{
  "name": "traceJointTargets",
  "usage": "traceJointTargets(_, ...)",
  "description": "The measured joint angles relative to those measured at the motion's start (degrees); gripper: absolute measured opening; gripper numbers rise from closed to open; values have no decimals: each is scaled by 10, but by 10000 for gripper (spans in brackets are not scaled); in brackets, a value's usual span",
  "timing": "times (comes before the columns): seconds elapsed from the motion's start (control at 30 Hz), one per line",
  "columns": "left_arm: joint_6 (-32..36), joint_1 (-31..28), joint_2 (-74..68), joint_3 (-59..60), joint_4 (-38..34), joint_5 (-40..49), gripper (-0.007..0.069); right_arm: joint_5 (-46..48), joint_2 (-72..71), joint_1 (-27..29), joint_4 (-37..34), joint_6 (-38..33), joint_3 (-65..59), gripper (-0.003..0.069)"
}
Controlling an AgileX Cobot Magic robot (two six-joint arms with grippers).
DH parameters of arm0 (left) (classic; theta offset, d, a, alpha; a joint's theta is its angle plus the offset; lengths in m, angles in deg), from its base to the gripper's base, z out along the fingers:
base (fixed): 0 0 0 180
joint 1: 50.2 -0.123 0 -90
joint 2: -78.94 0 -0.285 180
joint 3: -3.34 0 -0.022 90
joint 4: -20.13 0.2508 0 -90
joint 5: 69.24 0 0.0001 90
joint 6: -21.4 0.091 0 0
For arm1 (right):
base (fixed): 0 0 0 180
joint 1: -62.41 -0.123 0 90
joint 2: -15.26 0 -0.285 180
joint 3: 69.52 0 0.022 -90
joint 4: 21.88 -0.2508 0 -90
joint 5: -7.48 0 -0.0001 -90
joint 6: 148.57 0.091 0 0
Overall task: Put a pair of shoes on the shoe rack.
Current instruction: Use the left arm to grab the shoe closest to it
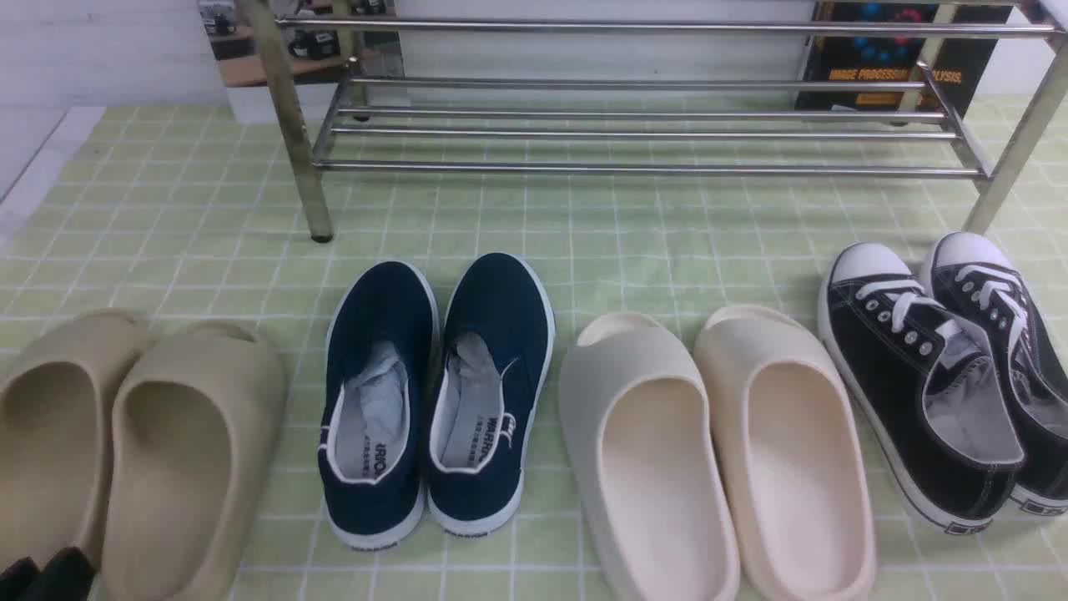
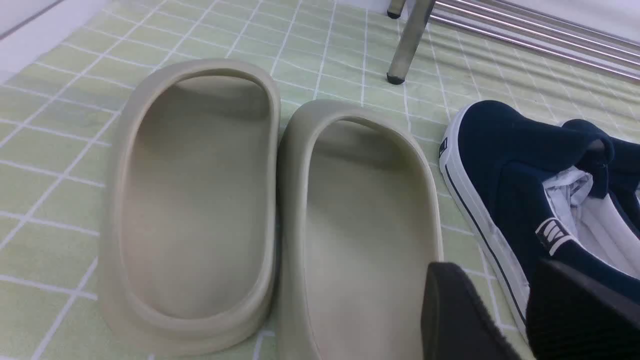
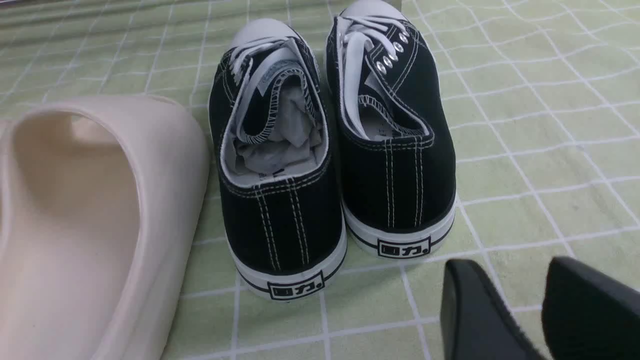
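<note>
The pair of navy slip-on shoes stands side by side on the green checked cloth, toes toward the rack: the left shoe [image 1: 377, 334] and the right shoe [image 1: 501, 317]. The silver shoe rack [image 1: 634, 133] stands behind them; nothing lies on its bars. In the left wrist view my left gripper [image 2: 495, 272] is open and empty, near the beige slides, with the rack's leg [image 2: 410, 45] beyond. Its dark tip shows at the front view's bottom left corner [image 1: 46, 576]. My right gripper [image 3: 512, 267] is open and empty over bare cloth.
Beige slides [image 1: 125, 434] lie left of the navy pair and close to my left gripper [image 2: 280, 215]. Cream slides [image 1: 717, 451] lie to the right. Black lace-up sneakers [image 1: 943, 367] stand at the far right, just ahead of my right gripper [image 3: 340, 150].
</note>
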Motion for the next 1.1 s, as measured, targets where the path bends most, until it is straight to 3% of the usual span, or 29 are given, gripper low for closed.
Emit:
traceJointTargets(0.6,-11,0,0,0,8,-4,239,0,0,0,0,0,0,246)
traceJointTargets(0.7,-52,0,0,0,-31,-4,239,0,0,0,0,0,0,246)
traceJointTargets(0.97,-267,0,0,0,-293,-6,239,0,0,0,0,0,0,246)
traceJointTargets(1.1,-325,0,0,0,-393,-9,239,0,0,0,0,0,0,246)
